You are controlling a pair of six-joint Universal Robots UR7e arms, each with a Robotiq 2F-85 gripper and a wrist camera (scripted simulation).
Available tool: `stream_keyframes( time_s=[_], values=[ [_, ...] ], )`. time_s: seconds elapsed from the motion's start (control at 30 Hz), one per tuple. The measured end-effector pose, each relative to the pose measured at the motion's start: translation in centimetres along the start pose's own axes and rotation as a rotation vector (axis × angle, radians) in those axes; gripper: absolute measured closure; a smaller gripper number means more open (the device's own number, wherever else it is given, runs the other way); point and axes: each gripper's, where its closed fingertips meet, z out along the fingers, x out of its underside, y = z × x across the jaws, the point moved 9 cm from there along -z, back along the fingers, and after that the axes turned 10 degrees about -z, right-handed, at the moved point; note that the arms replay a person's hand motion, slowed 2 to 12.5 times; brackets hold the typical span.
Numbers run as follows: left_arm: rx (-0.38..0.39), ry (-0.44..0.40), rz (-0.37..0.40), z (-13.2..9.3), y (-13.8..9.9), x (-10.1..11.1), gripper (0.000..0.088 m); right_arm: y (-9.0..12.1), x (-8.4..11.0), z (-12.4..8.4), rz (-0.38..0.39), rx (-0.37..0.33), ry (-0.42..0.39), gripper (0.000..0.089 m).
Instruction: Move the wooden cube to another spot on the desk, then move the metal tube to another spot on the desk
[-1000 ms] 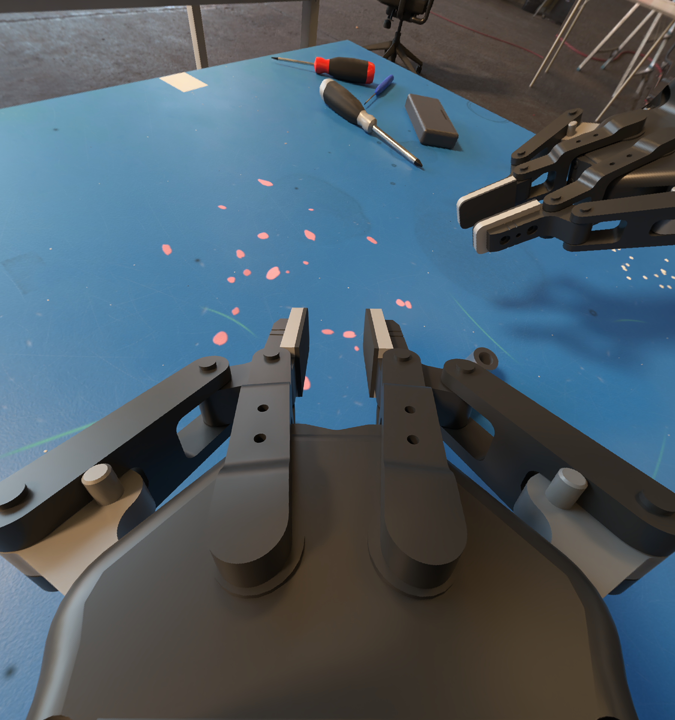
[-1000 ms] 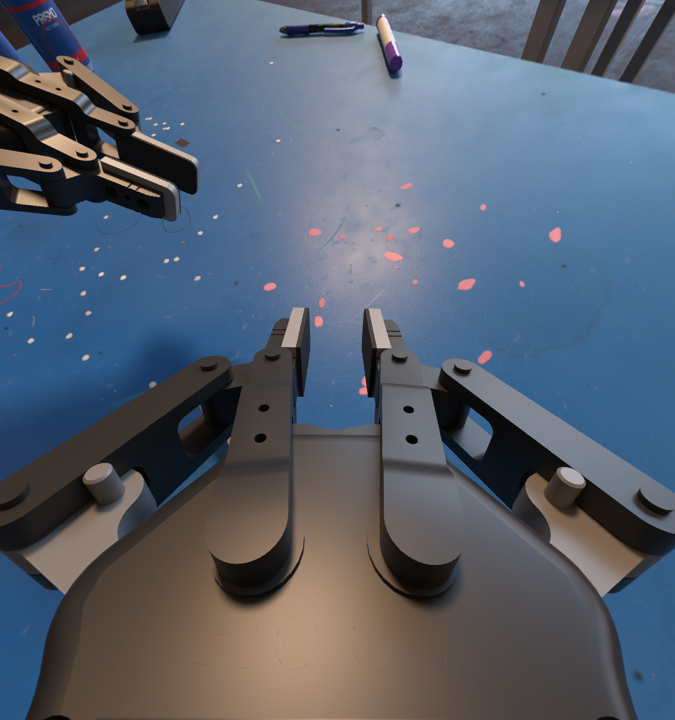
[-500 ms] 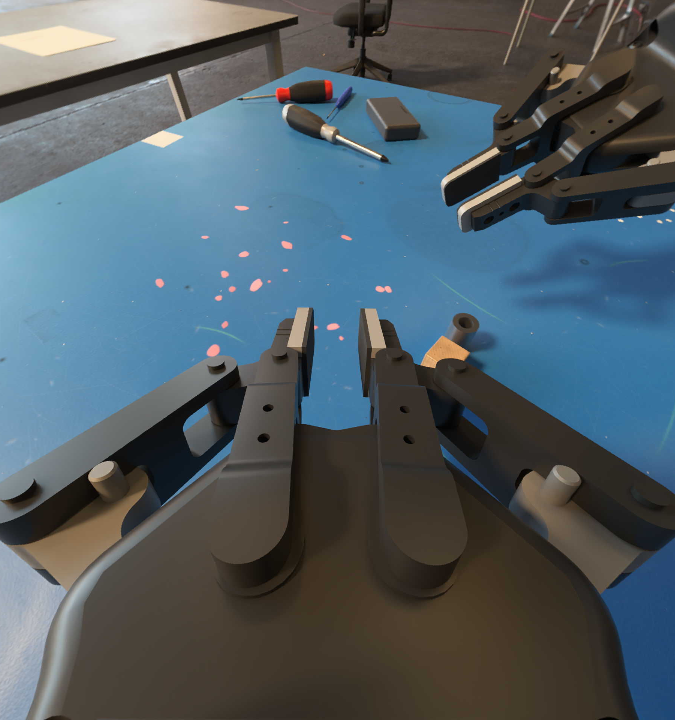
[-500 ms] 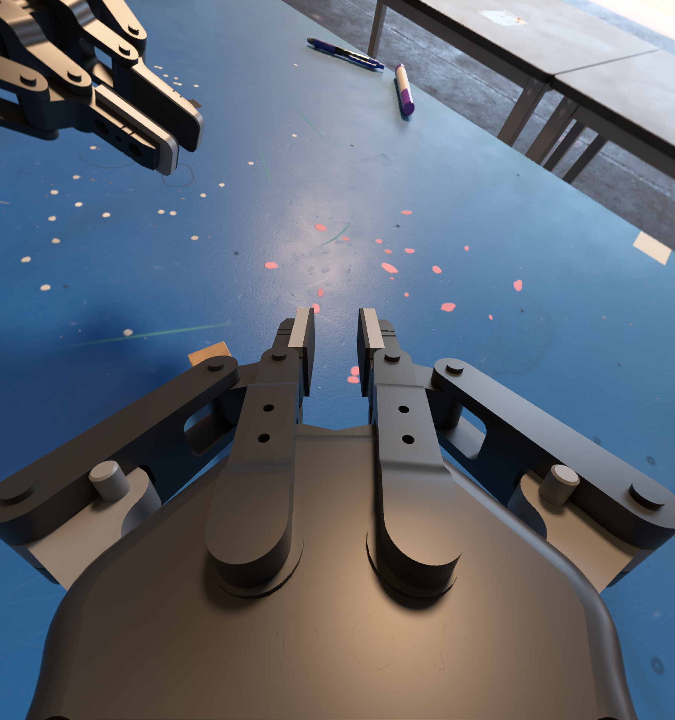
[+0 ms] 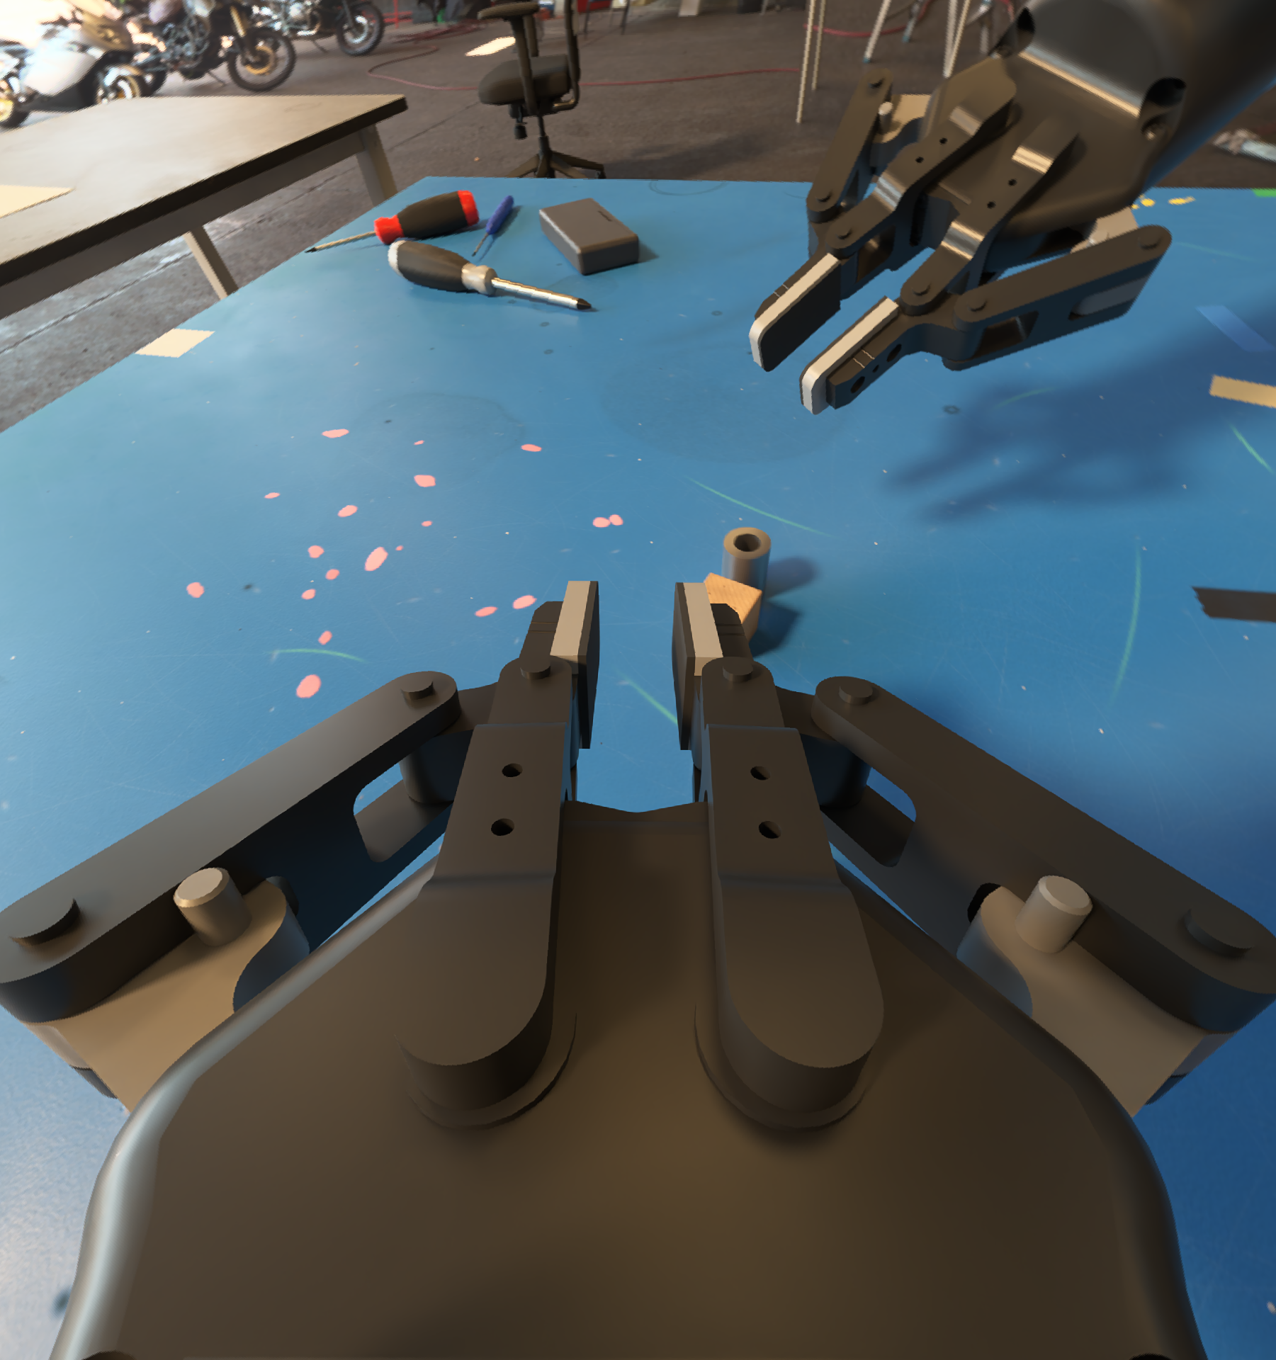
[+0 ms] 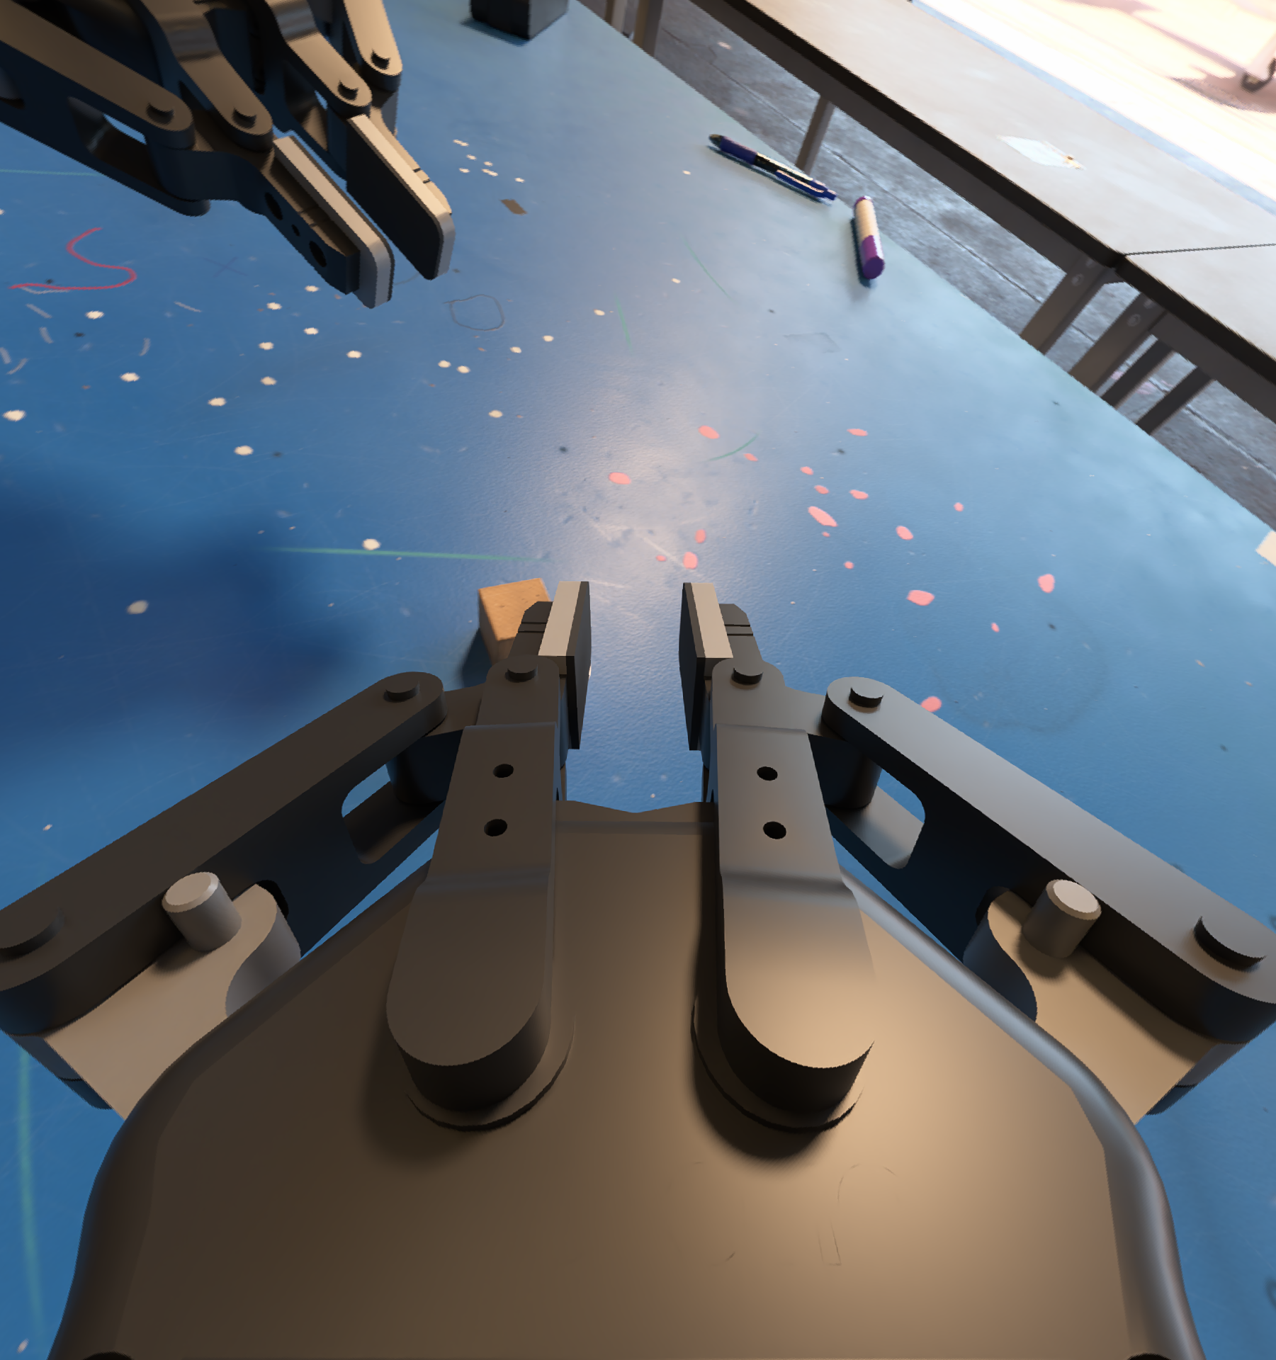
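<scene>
In the left wrist view, the left gripper hangs over the blue desk with jaws parted and empty; the wooden cube lies just outside its right finger, the upright metal tube just beyond the cube. In the right wrist view, the right gripper is likewise spread and empty, the wooden cube just outside its left finger.

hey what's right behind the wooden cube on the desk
From the left wrist view, the upright metal tube stands just behind the wooden cube. Whether they touch is unclear; the left hand covers the cube's near side.
</scene>
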Motion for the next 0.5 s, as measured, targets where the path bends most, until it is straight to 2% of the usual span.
stream_keyframes(
  time_s=[0.27,0.5],
  values=[
    [0.038,0.038,0.116,-0.6,-1.3,1.5,0.0691,1.8,0.9,-0.7,-0.046,-0.065,-0.025,0.0671],
    [0.077,0.100,0.183,-0.7,-2.2,2.7,0.0619,3.0,1.7,-1.1,-0.096,-0.123,-0.006,0.0645]
  ],
)
